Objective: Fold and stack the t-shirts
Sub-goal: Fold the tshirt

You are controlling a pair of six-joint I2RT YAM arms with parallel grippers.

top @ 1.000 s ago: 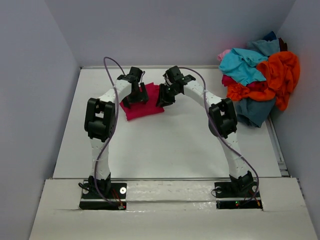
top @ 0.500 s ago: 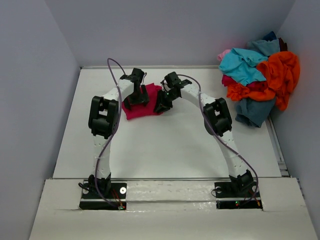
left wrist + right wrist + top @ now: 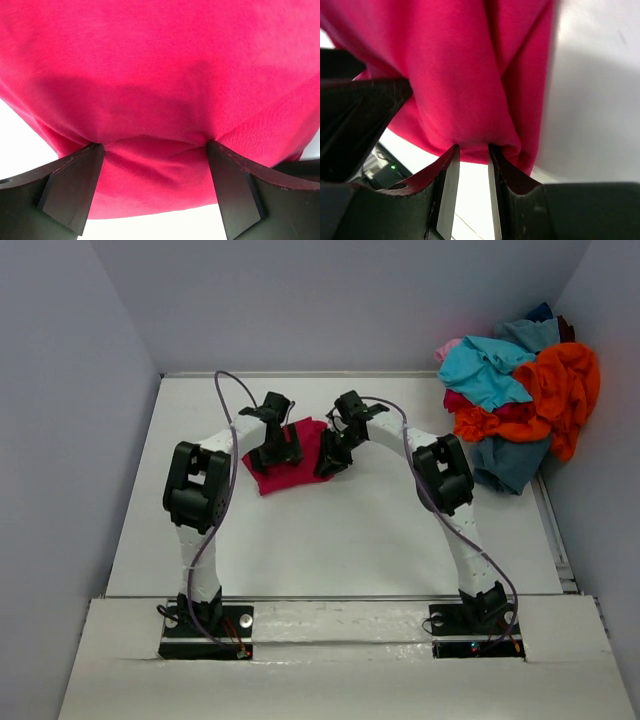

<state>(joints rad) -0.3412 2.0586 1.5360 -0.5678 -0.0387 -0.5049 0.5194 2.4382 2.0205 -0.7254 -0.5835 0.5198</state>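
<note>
Surface: white worktop (image 3: 350, 540), closed in by pale walls at left, far side and right.
Item handled: crimson t-shirt (image 3: 306, 447), folded into a small, roughly square packet. It lies flat on the worktop at the far middle, a little left of centre and well apart from the heap.
Left side: left gripper (image 3: 282, 452) points down over the left part of the packet.
Left jaws: wide apart. In the left wrist view both dark fingertips (image 3: 70, 190) press into the crimson cloth, which rises in a soft ridge between them. They are not closed on it.
Right side: right gripper (image 3: 329, 460) stands at the packet's right edge, tilted towards the left gripper.
Right jaws: narrow, pinching a bunched fold of the crimson t-shirt at its edge. In the right wrist view the cloth gathers at the fingertips (image 3: 512, 185), with bare worktop to its right.
Spacing: the two grippers are near each other but apart, with a strip of crimson cloth showing between them.
Heap: heap of t-shirts (image 3: 515, 390) in the far right corner against the right wall, unfolded and tangled.
Heap contents: turquoise t-shirt (image 3: 485, 370) on the upper left and orange t-shirt (image 3: 562, 380) draped over the right. Pink cloth (image 3: 447, 347) is at the far left edge and dark blue cloth (image 3: 541, 312) at the far top. A grey-blue garment (image 3: 510, 462) is at the near base.
</note>
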